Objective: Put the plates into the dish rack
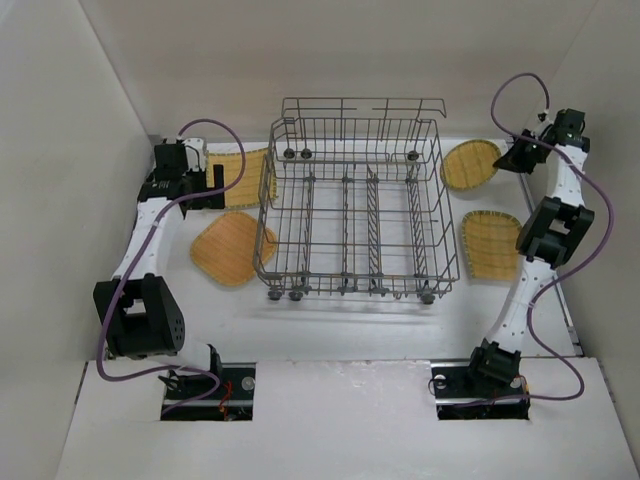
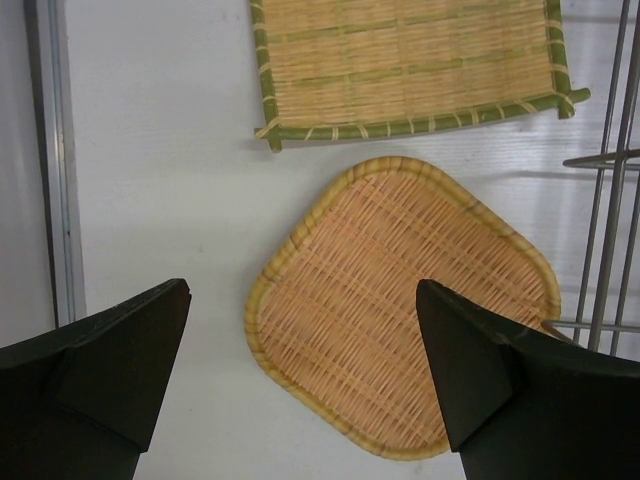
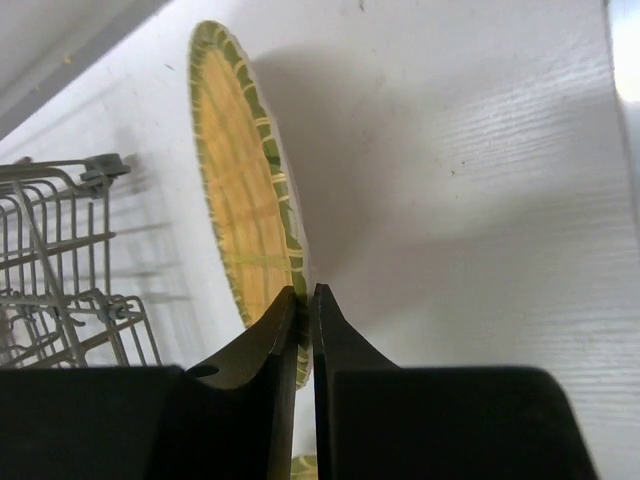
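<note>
The round plate (image 3: pixel 245 200) lies near the far right corner of the table (image 3: pixel 480 150). Woven, judged light and stiff; its thin rim suits an edge pinch. The right gripper (image 3: pixel 305 295) is closed on that rim, the contact partly hidden by its fingers. The left gripper (image 2: pixel 302 290) gapes wide, empty, above the orange plate (image 2: pixel 400 300) left of the dish rack (image 1: pixel 355 215).

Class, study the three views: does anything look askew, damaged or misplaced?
Nothing stands out. The dish rack stands upright; all four plates look whole, one round plate pinched at its rim by the right gripper's jaws.
</note>
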You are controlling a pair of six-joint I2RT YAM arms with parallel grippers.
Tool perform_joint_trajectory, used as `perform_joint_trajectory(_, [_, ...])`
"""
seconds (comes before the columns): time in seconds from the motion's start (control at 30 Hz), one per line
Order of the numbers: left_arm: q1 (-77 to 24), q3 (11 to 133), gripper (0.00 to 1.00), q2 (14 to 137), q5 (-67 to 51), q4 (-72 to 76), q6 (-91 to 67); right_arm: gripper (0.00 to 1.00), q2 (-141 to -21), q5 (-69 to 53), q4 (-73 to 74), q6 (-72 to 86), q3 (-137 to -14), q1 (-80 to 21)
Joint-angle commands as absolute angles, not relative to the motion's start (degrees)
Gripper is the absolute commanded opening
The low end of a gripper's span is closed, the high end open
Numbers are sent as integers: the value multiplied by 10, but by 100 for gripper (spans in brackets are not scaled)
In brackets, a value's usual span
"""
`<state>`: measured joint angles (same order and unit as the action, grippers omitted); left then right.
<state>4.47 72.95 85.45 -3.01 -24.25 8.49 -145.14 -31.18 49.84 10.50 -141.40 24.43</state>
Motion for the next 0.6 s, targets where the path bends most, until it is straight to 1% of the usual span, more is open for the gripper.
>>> perform_joint_trajectory(0.0, [41,710,98,835,-37,-223,82,0,-1365,-266,456,86,-1398,233])
perform_joint_trajectory(0.1, [41,700,98,831,-37,-210,78,0,-1307,-234,435,49,-1341,219])
perform_joint_trajectory(0.27, [40,678,98,824,-43,-197,67,0,-1176,-183,345,1,-1206,200])
perform_joint_trajectory(0.47, [34,640,98,805,-44,-179,55,0,-1036,-146,280,-45,-1108,190])
perform_joint_trajectory(0.57, [34,621,98,797,-45,-171,53,0,-945,-122,230,-88,-1045,179])
